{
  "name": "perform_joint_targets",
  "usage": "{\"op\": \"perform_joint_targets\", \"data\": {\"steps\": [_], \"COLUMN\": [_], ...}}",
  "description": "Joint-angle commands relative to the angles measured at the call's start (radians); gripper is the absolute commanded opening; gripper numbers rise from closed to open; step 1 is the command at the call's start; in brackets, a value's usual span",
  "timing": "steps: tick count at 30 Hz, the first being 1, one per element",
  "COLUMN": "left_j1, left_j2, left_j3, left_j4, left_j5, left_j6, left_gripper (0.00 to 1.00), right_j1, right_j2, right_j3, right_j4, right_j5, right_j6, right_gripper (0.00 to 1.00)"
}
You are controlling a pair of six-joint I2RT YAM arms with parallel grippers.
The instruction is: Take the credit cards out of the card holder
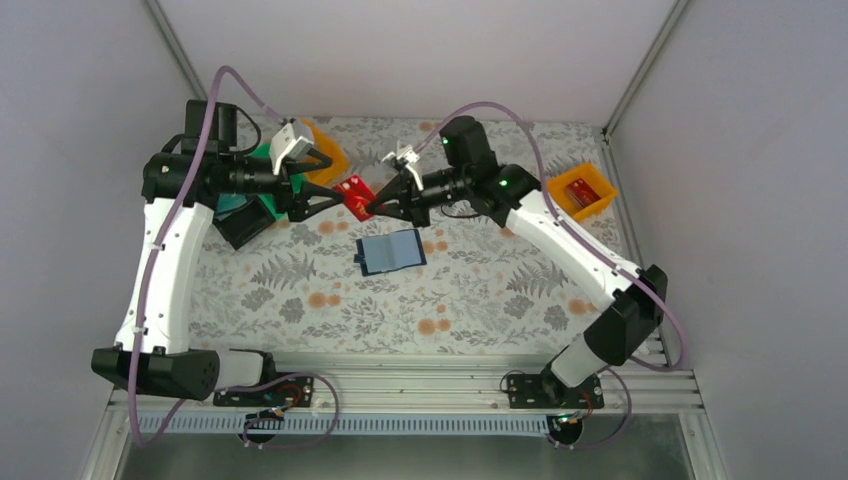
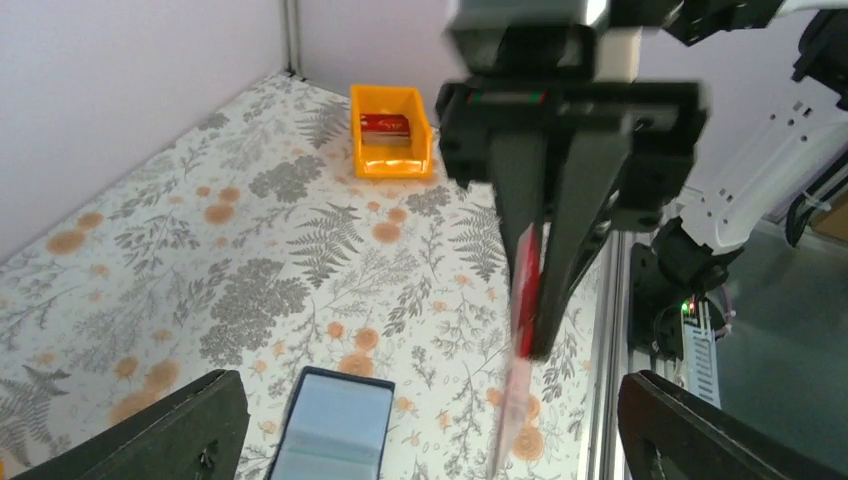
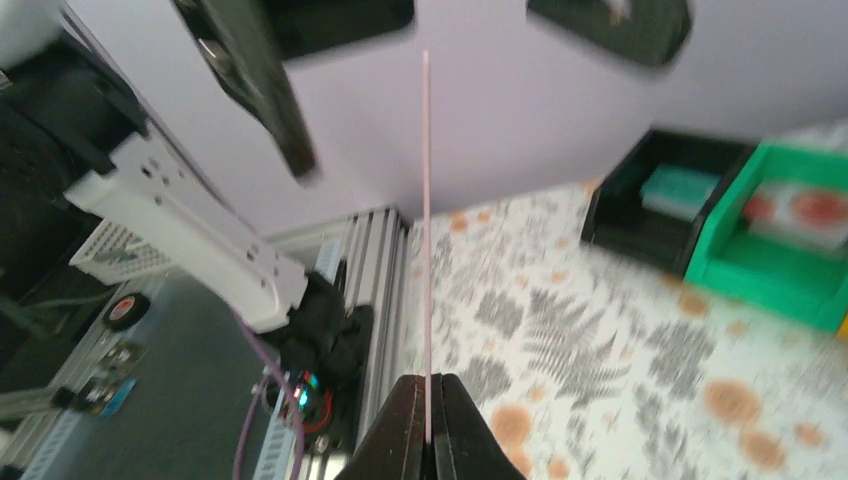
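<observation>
A red credit card (image 1: 354,192) hangs in the air between my two grippers, above the table's back middle. My right gripper (image 3: 428,388) is shut on the card's near edge, and in the right wrist view the card (image 3: 427,200) shows edge-on as a thin pink line. My left gripper (image 2: 432,400) is open, its fingers (image 2: 170,430) spread wide on either side of the card (image 2: 524,290) without touching it. The card holder (image 1: 390,252) lies open on the table below, dark navy with pale blue pockets, also seen in the left wrist view (image 2: 335,432).
An orange bin (image 1: 582,192) at the right holds a red card. At the back left stand a black bin (image 1: 245,222), a green bin (image 3: 790,225) and another orange bin (image 1: 328,152). White walls close in the floral tabletop (image 1: 480,300).
</observation>
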Motion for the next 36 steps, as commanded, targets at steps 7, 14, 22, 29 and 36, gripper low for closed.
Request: {"op": "perform_joint_targets", "data": {"steps": [7,14,22,29,36], "left_j1": [-0.059,-0.069,-0.074,0.037,0.224], "left_j2": [0.020,0.033,0.029,0.120,0.193], "left_j3": [0.006,0.007,-0.019,0.076,-0.042], "left_j4": [-0.094,-0.043,0.040,0.163,0.411], "left_j5": [-0.014,-0.033,-0.003,-0.197,0.171], "left_j6": [0.138,0.074,-0.073,-0.524,-1.019], "left_gripper": [0.67,0.37,0.02,0.02,0.02], "right_j1": [0.025,0.027,0.026,0.067,0.298], "right_j2": [0.026,0.036,-0.003,-0.030,-0.043], "right_j3": [0.069,0.127,0.148,0.185,0.012], "right_j4": [-0.222,-0.286,-0.271,-0.075,0.404], "right_j5": [0.001,0.037,0.215,1.143,1.316], "right_j6": [-0.126,-0.149,-0.124,-0.104,-0.624], "right_gripper": [0.04,0.04,0.44,0.72,0.74]}}
